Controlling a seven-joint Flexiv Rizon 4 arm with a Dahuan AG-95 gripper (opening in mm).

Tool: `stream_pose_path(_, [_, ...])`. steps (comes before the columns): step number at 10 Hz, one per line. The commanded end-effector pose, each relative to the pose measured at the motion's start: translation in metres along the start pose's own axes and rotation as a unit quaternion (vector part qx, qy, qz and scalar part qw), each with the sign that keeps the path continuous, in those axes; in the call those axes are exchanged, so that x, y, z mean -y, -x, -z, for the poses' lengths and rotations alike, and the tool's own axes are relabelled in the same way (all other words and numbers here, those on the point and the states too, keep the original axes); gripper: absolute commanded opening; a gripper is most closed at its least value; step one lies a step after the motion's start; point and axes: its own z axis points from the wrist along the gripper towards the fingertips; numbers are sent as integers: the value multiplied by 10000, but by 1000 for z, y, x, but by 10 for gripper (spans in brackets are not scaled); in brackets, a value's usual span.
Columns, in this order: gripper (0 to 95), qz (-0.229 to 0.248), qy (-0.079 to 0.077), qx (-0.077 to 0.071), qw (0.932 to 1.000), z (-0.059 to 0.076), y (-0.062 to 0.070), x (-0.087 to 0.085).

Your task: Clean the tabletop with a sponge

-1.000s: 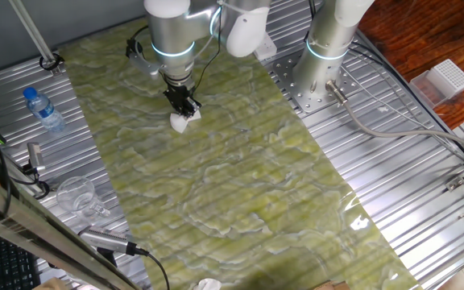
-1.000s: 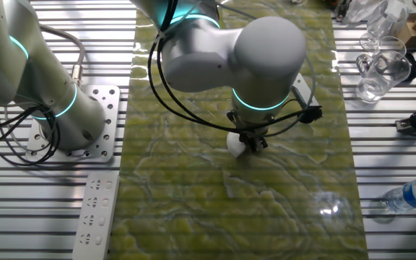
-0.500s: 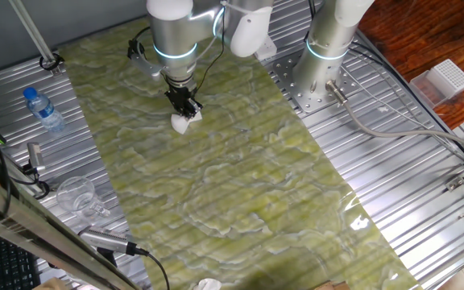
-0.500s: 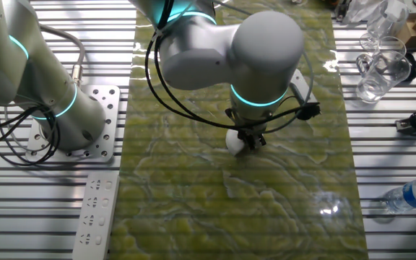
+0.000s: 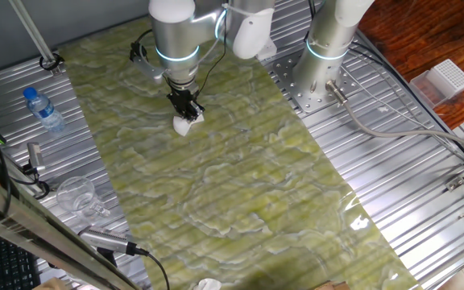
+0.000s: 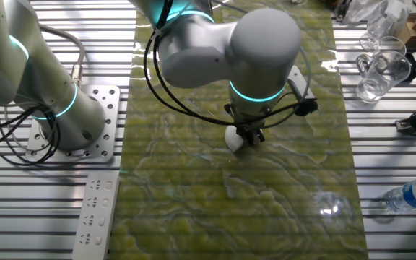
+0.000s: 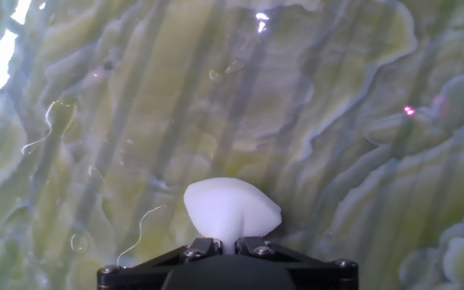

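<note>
The arm has slid slightly sideways, upright, its tool [image 5: 187, 112] clamped on the sponge [image 7: 230, 209], pressing the tabletop [image 5: 240, 185].

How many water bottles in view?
1. The bottle lies on the ribbed metal panel beside the tabletop; the other fixed view shows it at its edge. Others may be out of frame.

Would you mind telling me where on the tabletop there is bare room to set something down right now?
Most of the tabletop is bare: the long stretch from the sponge in the gripper toward the crumpled white scrap. It is crowded beside the sheet, on the metal panels: water bottle, glass mug, and the arm's base.
</note>
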Motion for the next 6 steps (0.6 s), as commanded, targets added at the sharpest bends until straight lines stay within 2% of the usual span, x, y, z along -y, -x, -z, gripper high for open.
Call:
stream_pose_path(1, [0,-22,68,61,10000,-2,3,-3])
stream_pose_path(4, [0,-97,-6,10,10000,0,9,-12])
stream_pose_path(6, [0,-172,38,24,9998,2,14,-19])
